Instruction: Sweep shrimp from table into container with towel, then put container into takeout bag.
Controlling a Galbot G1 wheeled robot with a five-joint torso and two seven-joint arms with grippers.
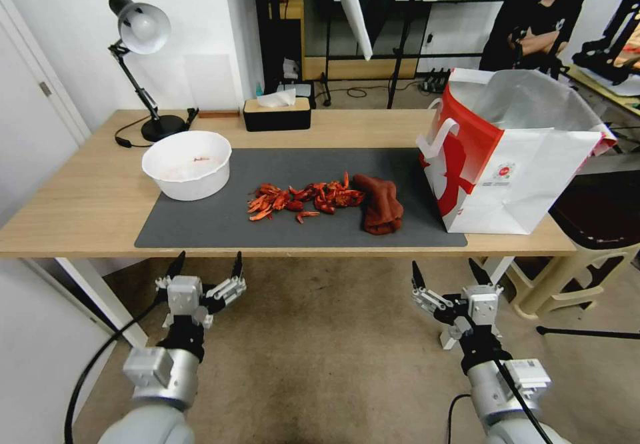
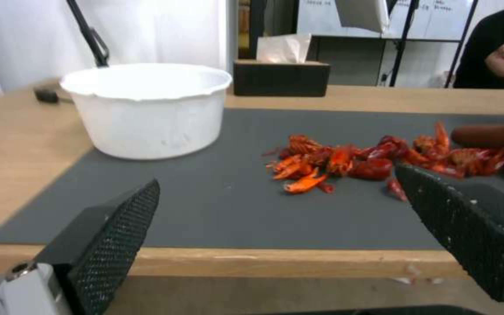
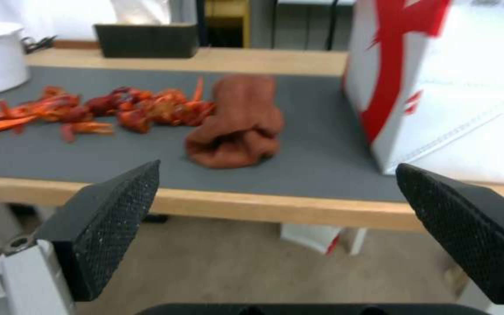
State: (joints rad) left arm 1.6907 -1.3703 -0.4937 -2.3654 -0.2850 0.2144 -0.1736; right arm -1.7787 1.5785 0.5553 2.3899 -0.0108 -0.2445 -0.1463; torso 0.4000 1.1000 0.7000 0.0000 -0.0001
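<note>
Lying crosswise — shrimp [image 1: 305, 201] strung container [image 1: 187, 164] to towel [image 1: 381, 204].

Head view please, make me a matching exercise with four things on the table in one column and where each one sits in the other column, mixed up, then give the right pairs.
Things:
1. container
2. towel
3. takeout bag
4. tissue box

Places:
A. standing upright at the table's right end
B. at the far edge of the table, behind the grey mat
C. on the mat's far left corner
D. lying on the mat, touching the right end of the shrimp pile

Pairs: 1-C, 2-D, 3-A, 4-B
</note>
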